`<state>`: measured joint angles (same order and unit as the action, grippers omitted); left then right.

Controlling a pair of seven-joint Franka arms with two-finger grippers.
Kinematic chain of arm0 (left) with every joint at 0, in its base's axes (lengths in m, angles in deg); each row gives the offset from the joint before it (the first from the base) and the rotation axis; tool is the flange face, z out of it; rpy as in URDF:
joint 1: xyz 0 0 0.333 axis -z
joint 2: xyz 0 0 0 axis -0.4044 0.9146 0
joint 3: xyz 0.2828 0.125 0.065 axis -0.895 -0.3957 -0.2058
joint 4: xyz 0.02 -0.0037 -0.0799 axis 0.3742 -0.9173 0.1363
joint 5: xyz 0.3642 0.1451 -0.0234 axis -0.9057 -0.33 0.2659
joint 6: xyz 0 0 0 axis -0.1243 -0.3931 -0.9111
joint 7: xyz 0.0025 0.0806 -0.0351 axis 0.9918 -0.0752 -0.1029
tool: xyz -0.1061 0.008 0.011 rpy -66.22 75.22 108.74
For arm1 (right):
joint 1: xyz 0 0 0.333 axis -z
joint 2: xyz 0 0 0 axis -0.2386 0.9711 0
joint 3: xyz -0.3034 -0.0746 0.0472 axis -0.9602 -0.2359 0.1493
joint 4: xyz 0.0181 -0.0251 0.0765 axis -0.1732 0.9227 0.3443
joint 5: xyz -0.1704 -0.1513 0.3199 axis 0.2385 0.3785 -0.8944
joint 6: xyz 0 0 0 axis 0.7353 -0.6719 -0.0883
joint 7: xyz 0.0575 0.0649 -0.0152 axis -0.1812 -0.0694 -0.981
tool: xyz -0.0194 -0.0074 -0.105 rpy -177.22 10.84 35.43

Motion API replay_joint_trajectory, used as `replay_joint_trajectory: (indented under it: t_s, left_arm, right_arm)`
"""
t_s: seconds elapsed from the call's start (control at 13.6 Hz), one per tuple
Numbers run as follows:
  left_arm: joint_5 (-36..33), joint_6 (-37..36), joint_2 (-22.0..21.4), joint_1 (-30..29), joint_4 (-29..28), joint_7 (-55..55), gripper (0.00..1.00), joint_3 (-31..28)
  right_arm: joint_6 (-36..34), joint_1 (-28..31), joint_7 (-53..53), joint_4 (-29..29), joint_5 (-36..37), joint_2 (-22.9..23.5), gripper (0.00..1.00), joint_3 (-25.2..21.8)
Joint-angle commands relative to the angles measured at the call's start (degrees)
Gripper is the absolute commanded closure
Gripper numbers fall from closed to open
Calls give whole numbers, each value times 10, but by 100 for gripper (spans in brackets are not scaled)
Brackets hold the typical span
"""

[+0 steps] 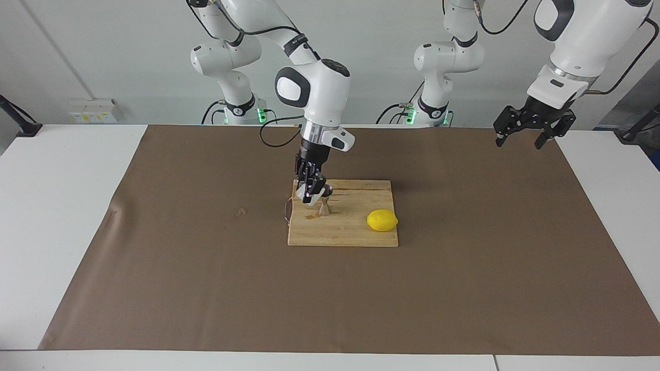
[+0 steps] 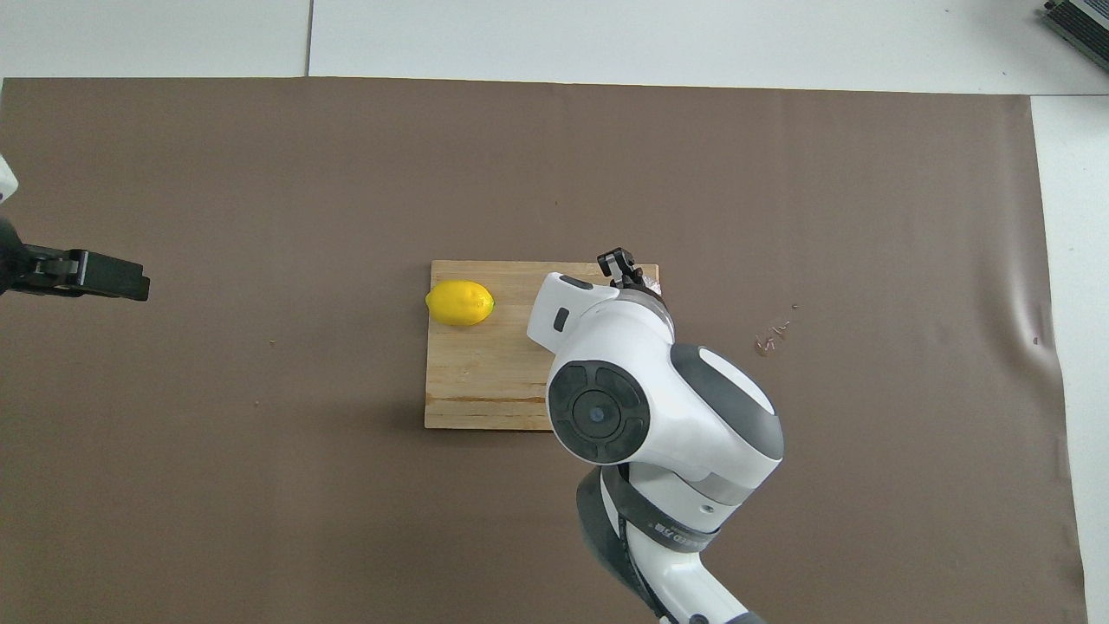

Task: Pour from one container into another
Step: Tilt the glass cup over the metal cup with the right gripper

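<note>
From the facing view, a white table [image 1: 67,216] carries a wide brown mat [image 1: 464,268], creased at the right arm's end. Above it is a plain pale wall, with a small white socket box [image 1: 94,110] at the table's back edge and green lights at both arm bases. A wooden board [image 1: 356,226] lies mid-mat. On it stand a steel jigger [image 1: 325,205], upright near the corner toward the right arm's end, and a lemon [image 1: 382,220] toward the left arm's end. The right gripper [image 1: 310,195] is low over that corner, pinching a glass cup [image 1: 302,196]; the cup is tipped toward the jigger and sits just beside its rim. I cannot tell whether anything runs out. A thin wire loop [image 1: 287,210] pokes off the board's edge by the cup. The left gripper [image 1: 520,137] waits high over the mat's corner at its own end, fingers spread, holding nothing.

From overhead, the right arm's big white wrist covers cup and jigger; only a black fingertip piece of the right gripper [image 2: 617,263] shows at the board's [image 2: 485,373] edge farthest from the robots. The lemon [image 2: 459,302] lies by the board's other corner on that edge. A few small crumbs [image 2: 774,334] speckle the mat [image 2: 260,477] beside the board, toward the right arm's end. The left gripper [image 2: 130,282] enters from the frame's edge. White table [image 2: 693,39] borders the mat at the edge farthest from the robots, and a grey device [image 2: 1079,19] sits at its corner.
</note>
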<state>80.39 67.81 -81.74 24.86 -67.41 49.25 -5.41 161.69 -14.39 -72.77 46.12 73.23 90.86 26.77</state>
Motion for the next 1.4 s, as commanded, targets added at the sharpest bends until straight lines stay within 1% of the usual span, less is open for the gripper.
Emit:
replay_joint_trajectory:
  t_s: [0.0,0.44,1.11,1.33]
  left_arm:
    - [3,2,-10,-2,-8,-3,0,-1]
    - [3,1,-10,-2,-8,-3,0,-1]
    - [3,1,-10,-2,-8,-3,0,-1]
    - [3,2,-10,-2,-8,-3,0,-1]
  right_arm:
    - [-17,2,-6,5,25,-12,81,7]
    - [-36,-8,-2,3,36,-14,81,9]
    - [-39,-7,1,2,44,-13,81,9]
    - [-41,-8,23,2,58,-14,81,9]
